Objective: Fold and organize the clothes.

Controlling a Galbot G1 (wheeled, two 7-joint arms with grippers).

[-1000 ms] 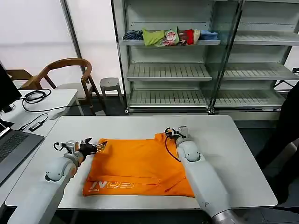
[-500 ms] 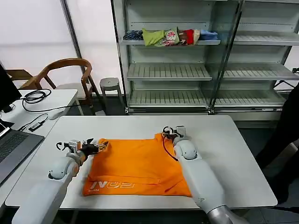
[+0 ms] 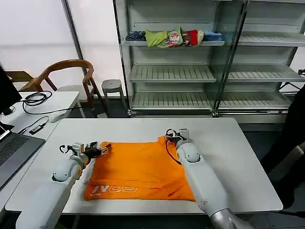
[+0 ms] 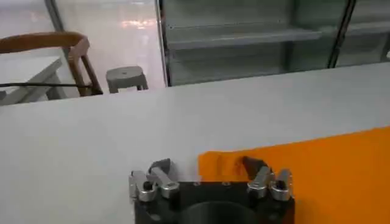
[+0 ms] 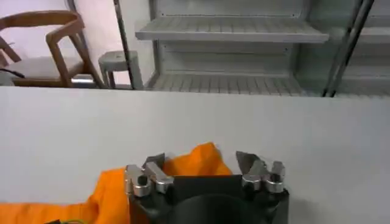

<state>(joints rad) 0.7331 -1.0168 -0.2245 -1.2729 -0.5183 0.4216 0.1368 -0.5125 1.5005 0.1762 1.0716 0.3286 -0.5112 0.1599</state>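
Observation:
The clothes, one bright orange T-shirt (image 3: 138, 167), lie flat on the white table (image 3: 224, 143) with white lettering (image 3: 114, 189) near the front edge. My left gripper (image 3: 104, 148) sits low at the shirt's far left corner. In the left wrist view it (image 4: 206, 164) is open, and the orange corner (image 4: 304, 164) lies between its fingers. My right gripper (image 3: 170, 135) is at the shirt's far right corner. In the right wrist view it (image 5: 201, 158) is open, with a raised peak of orange cloth (image 5: 204, 157) between its fingers.
A shelf unit behind the table holds small folded multicoloured garments (image 3: 171, 38) on its top shelf. A wooden chair (image 3: 71, 71), a stool (image 3: 113, 86) and a side desk with cables (image 3: 38, 100) stand at the left, with a laptop (image 3: 9, 148) at the left edge.
Both grippers have shifted slightly; the right one moved a little to the left. Both stay open.

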